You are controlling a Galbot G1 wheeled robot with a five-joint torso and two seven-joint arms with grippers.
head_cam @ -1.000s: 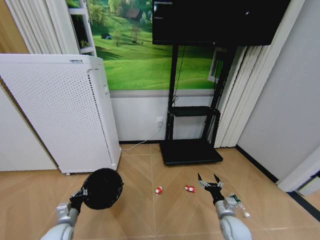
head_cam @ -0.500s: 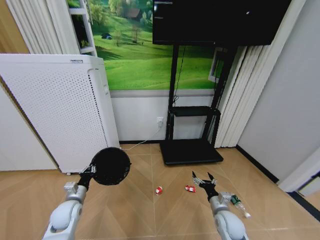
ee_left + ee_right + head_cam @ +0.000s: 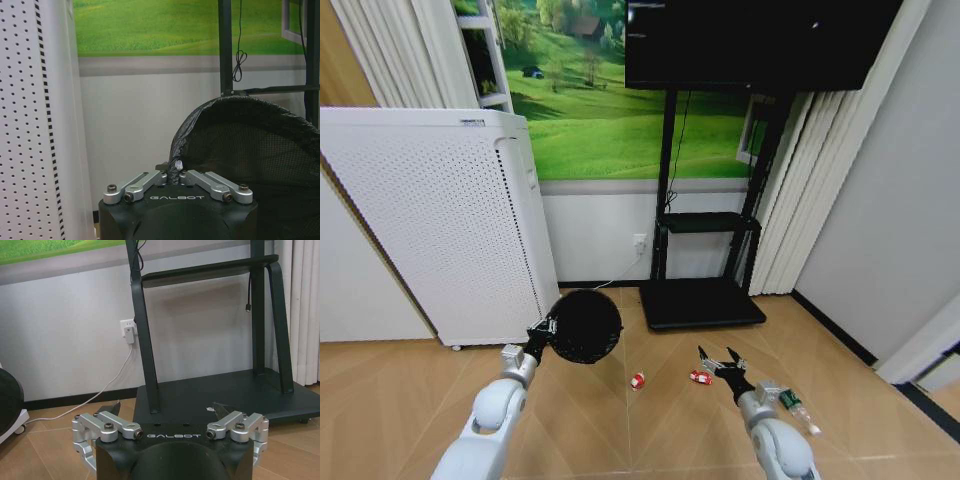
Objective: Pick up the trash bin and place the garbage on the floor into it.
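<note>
L claw [image 3: 546,331] clamps trash bin [image 3: 585,326] rim, held aloft as receptacle; R claw [image 3: 720,360] spread open nr red garbage [image 3: 700,377].

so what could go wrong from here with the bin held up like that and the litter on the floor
1. The left gripper pinches only the rim of the trash bin, held tilted in the air; it might slip or swing.
2. The open right gripper is right beside a red-and-white wrapper; it could nudge it away rather than grasp it.
3. The clear bottle lies close by the right arm and could get knocked aside.
</note>
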